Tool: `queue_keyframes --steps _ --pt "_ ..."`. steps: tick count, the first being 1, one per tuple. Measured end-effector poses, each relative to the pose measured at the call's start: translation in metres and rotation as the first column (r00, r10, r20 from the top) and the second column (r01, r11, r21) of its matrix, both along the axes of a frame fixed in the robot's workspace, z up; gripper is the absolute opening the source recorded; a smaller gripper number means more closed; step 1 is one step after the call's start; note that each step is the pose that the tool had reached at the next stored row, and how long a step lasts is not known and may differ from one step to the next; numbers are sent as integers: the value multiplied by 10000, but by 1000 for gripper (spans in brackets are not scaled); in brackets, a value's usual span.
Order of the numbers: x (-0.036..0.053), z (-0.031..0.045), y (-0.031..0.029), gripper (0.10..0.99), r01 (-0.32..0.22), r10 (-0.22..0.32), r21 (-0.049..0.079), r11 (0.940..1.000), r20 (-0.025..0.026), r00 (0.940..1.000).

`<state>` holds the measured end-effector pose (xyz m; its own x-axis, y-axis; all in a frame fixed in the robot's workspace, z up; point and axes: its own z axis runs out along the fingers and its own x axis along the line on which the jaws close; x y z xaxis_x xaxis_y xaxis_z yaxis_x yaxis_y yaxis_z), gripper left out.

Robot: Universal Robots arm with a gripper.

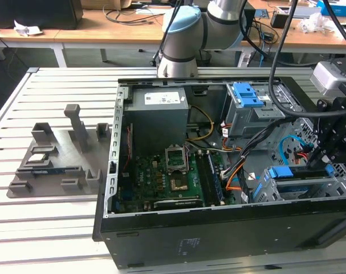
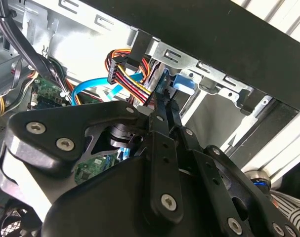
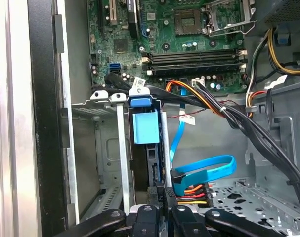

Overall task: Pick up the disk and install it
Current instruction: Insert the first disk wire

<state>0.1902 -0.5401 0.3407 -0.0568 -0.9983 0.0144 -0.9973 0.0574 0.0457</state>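
Steel slats made up the ribbed table (image 1: 47,228) in the exterior view, and on it lay one open black computer case (image 1: 218,240) with a green motherboard (image 1: 161,182) flat on its floor. One grey boxy power supply (image 1: 159,111) stood at the back. Two blue plastic latches showed, one on the upper bay (image 1: 249,94) and one on the lower bay (image 1: 280,173). The disk (image 1: 312,176) sat on edge in that lower bay, its long axis running towards the exterior view's right, with one blue piece at each end of its dark top. The black gripper (image 1: 324,157) hung just above its far end; whether the pincer gripped or had let go could not be told.

Second wrist view: the gripper (image 2: 163,101) reached up to a blue plastic piece (image 2: 182,84) on the perforated metal cage, beside a bundle of coloured wires (image 2: 127,79).

First wrist view: the disk (image 3: 150,158) appeared as a dark narrow slab between two bright metal strips, pointing away from the gripper (image 3: 162,195). One flat blue cable (image 3: 209,168) looped beside it.
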Motion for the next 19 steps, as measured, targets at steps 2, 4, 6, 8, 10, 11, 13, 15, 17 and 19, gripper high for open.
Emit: queue_keyframes --steps 2,4,6,8,10,11,13,15,17,19 --pt "0 -6 -2 165 -10 10 1 10000 -1 10000" --pt "0 -8 -2 165 -22 22 -1 10000 0 10000" --pt "0 -21 -5 165 -28 28 1 10000 0 10000" --pt "0 -46 -9 165 -32 32 -7 10000 1 10000" --pt "0 -65 -10 165 -37 37 -11 10000 0 10000" --pt "0 -68 -11 165 -40 40 -7 10000 0 10000" --pt "0 -68 -11 165 -42 42 -7 10000 1 10000" --pt "0 -81 -10 176 -43 43 21 10000 -1 10000" --pt "0 -74 -9 239 -44 44 4 10000 0 10000" --pt "0 1 -9 239 -43 43 5 10000 -1 10000"
